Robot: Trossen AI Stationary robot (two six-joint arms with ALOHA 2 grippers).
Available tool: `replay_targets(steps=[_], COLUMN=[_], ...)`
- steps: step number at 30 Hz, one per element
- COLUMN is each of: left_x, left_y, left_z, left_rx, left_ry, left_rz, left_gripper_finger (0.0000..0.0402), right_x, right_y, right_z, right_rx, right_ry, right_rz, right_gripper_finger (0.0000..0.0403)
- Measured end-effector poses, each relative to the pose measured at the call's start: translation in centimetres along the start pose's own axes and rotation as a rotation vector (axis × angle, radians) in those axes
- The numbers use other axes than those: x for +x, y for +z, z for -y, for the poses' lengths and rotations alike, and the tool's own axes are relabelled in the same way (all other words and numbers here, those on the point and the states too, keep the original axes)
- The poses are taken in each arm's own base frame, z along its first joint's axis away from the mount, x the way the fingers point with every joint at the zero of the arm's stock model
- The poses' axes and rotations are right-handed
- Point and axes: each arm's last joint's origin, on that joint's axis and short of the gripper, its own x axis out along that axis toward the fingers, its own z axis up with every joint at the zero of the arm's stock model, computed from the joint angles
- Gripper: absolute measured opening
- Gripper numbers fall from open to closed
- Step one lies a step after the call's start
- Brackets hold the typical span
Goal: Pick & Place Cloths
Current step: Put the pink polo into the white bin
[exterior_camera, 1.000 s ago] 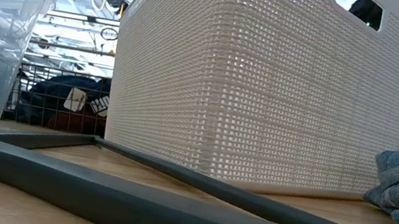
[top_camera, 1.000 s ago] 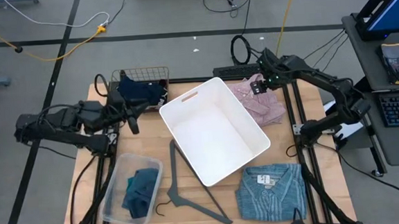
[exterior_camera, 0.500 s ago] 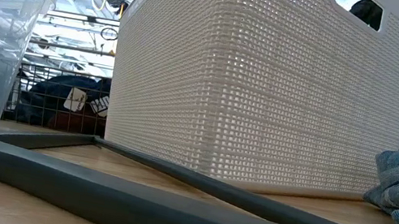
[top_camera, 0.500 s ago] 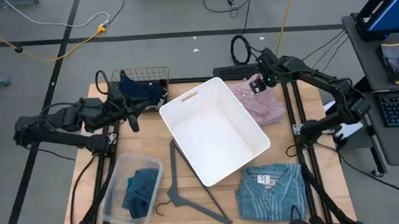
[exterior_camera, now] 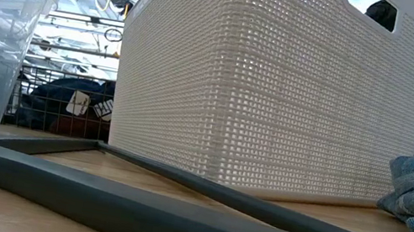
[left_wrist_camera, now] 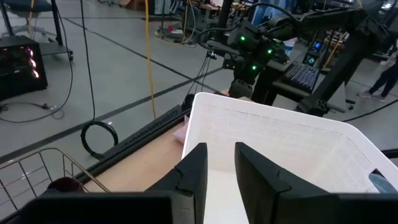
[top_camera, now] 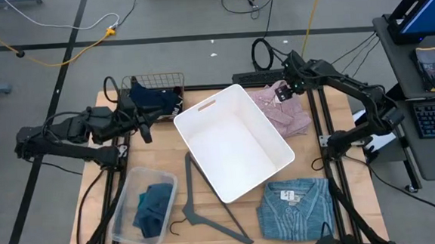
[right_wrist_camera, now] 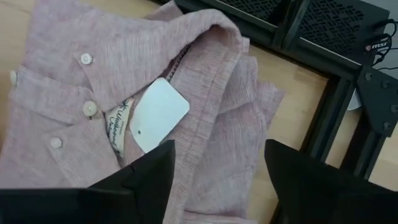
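Right claw [top_camera: 283, 92] hovers with fingers spread wide and empty over my pink shirt [top_camera: 281, 109], which lies crumpled on the table [top_camera: 349, 138] between the white basket [top_camera: 234, 142] and the far-right frame rail. Fabric looks light, soft, limp; likely to drape and drag. Best hold, I judge: the thick folded collar ridge [right_wrist_camera: 211, 81] beside the paper tag [right_wrist_camera: 158, 113]. Room is tight: basket wall one side, black rail the other, open above. Left claw [left_wrist_camera: 217, 163], narrowly parted, waits near the wire basket [top_camera: 154, 92].

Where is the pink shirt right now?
High view: pink shirt lies at the table's far right, beside the white bin, under the right end effector.
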Motion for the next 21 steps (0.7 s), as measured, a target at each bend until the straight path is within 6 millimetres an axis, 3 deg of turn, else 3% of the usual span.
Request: replay_targets(steps=[6, 12, 21], left_x=[0.0, 0.0, 0.0], left_y=[0.0, 0.0, 0.0], left_z=[0.0, 0.0, 0.0], left_rx=[-0.008, -0.019, -0.039], left_ry=[0.000, 0.001, 0.003], left_rz=[0.000, 0.000, 0.001], left_gripper_finger=[0.0081, 0.0081, 0.0081], right_x=[0.2, 2.2, 4.5], right_y=[0.0, -1.3, -2.8], right_z=[-0.1, -0.1, 0.0], right_rx=[0.001, 0.015, 0.029], right_ry=[0.045, 0.051, 0.049], right_rz=[-0.001, -0.017, -0.015], right_gripper_finger=[0.0319, 0.0391, 0.0399])
